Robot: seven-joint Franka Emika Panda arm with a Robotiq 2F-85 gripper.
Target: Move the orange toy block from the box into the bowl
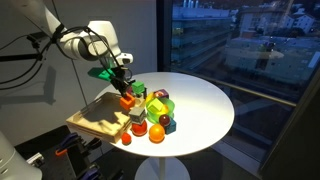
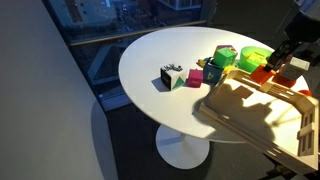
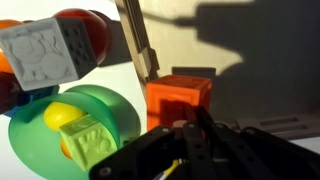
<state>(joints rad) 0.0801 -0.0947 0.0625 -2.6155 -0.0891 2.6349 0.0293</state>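
The orange toy block is held up over a corner of the light wooden box. It also shows in an exterior view, in my gripper. In the wrist view my gripper's fingers are drawn together, their tips gripping the block's near edge. The box shows in both exterior views. A small dull grey cube stands by the box's corner.
Beside the box, toys crowd the round white table: a green dish with yellow and green pieces, a grey patterned cube, an orange ball, a pink block and a dice-like cube.
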